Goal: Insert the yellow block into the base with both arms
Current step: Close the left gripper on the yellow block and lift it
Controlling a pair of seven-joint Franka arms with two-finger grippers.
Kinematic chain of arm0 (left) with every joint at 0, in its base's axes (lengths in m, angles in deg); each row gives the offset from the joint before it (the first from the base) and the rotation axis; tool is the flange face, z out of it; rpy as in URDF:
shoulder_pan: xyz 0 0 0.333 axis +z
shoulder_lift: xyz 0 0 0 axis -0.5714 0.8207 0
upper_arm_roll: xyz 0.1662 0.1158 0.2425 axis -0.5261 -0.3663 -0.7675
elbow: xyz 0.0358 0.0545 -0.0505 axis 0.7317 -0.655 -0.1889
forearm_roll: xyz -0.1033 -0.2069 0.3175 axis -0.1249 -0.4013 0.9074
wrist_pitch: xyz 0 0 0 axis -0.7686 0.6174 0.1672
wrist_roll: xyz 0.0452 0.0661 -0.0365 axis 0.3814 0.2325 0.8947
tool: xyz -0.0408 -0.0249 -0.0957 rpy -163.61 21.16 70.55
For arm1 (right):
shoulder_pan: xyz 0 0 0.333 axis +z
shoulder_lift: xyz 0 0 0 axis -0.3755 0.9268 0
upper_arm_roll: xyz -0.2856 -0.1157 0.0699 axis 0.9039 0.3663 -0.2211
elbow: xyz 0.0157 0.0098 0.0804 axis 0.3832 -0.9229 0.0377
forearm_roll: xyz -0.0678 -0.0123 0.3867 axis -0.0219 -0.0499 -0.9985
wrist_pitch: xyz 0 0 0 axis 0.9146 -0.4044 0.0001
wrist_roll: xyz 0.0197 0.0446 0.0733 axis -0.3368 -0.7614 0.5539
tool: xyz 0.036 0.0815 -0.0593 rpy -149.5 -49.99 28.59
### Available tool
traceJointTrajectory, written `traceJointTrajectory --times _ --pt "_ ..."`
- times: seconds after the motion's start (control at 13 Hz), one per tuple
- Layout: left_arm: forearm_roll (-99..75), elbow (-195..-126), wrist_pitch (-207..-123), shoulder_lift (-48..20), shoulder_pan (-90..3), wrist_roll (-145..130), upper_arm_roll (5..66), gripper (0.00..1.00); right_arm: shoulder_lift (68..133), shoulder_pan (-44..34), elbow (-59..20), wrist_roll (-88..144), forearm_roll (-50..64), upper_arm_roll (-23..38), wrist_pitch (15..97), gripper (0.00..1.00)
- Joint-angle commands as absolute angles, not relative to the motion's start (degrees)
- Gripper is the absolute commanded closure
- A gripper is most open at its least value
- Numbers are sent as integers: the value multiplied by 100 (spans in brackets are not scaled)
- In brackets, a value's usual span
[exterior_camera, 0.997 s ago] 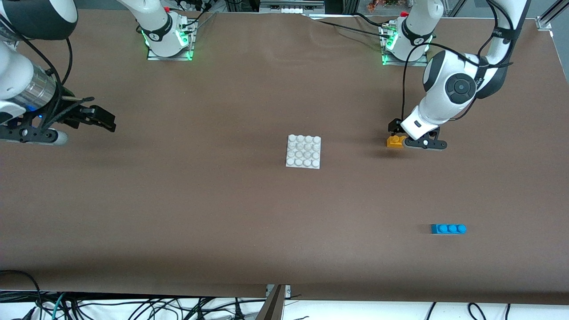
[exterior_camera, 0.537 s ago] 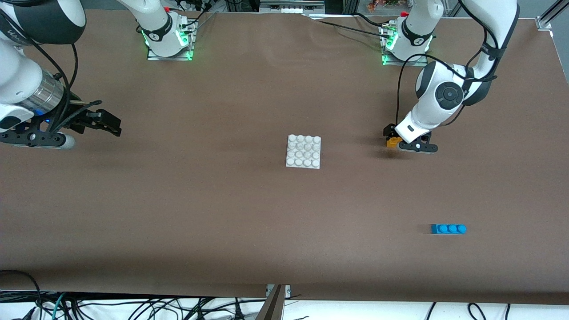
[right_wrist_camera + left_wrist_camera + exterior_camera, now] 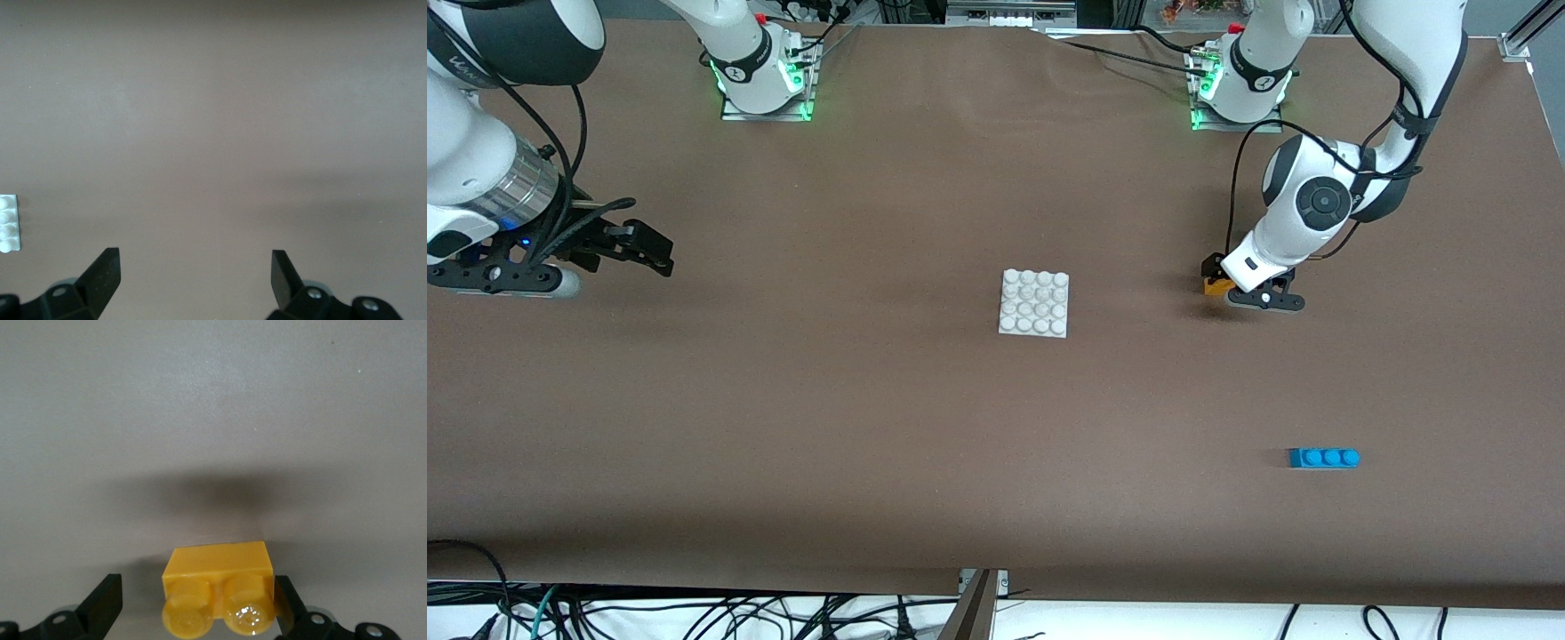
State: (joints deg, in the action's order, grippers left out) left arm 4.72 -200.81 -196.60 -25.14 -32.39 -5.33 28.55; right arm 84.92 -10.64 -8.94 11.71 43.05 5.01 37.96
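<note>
**A:** Going from the camera outward: closest is the long blue three-stud plastic brick, lying toward the left arm's end of the table. Not part of this job, nobody's near it.

**B:** Then the flat square white studded plastic base plate mid-table?

**A:** Yep, flat on the brown table, studs up, nothing on it. Makes sense as the landing spot, since both arms can reach the middle. The right wrist view catches its edge too.

**B:** And the little one?

**A:** The small orange-yellow two-stud plastic block is a bit farther from the camera than the plate, well apart from it toward the left arm's end. It's sitting on the table, not inserted yet. The left gripper is right down over it with its fingers spread wide, one on each side of the block; one looks very close to it, the other has a clear gap. I'd say that's the lineup for a pinch, nothing gripped yet.

**B:** Right arm?

**A:** The right gripper hangs over bare table at its own end, fingers also wide, empty. Waiting, probably to steady the plate.
</note>
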Motion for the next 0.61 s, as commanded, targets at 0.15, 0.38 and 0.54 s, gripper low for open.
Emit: traceJointTrajectory --times 0.15,0.38,0.54 --pt "632 -20108 -19859 -2467 -3239 -445 2927 0 8488 -1011 -815 1148 4338 503 3807 0" --pt "632 -20100 -19956 -2370 -3247 -445 2927 4 8479 -1011 -815 1139 4338 503 3816 0" --pt "632 -20100 -19948 -2414 -3248 -453 2927 8 8479 -1011 -815 1139 4338 512 3816 0"
